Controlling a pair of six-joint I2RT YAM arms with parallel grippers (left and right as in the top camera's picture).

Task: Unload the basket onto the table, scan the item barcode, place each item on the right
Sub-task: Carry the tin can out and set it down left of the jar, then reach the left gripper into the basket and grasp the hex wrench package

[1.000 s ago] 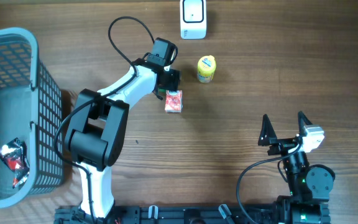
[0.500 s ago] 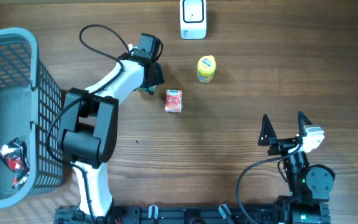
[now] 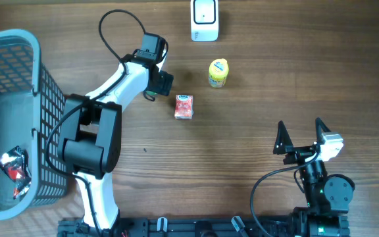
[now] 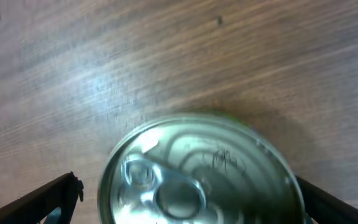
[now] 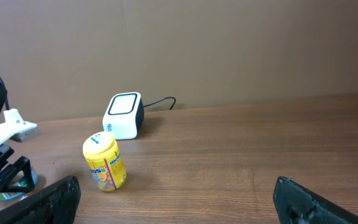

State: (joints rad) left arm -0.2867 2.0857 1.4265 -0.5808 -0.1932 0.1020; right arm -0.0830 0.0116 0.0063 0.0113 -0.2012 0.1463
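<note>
Moved: the left gripper (image 4: 186, 186) has swung left off the packet (image 3: 184, 106) and now stands over the can (image 4: 201, 174); the packet lies where it was.
Can: upright on the table (image 3: 275, 66), left of the packet; round, shiny metal lid with a pull tab, a green edge showing.
Left jaws: spread wide, one dark finger on each side of the can; whether they touch it cannot be told.
Packet: small, red, rectangular, flat on the wood.
Bottle (image 3: 218, 73): yellow, rounded, printed label, upright, right of the can.
Scanner (image 3: 204, 20): white box with rounded corners and a dark side, cabled, beyond the bottle.
Right gripper (image 3: 300, 128): jaws spread, nothing between, well apart from the items.
Basket (image 3: 18, 39): grey-blue plastic lattice at the left edge, with a crinkled wrapper (image 3: 15, 172) inside.
Table: brown wood grain.
</note>
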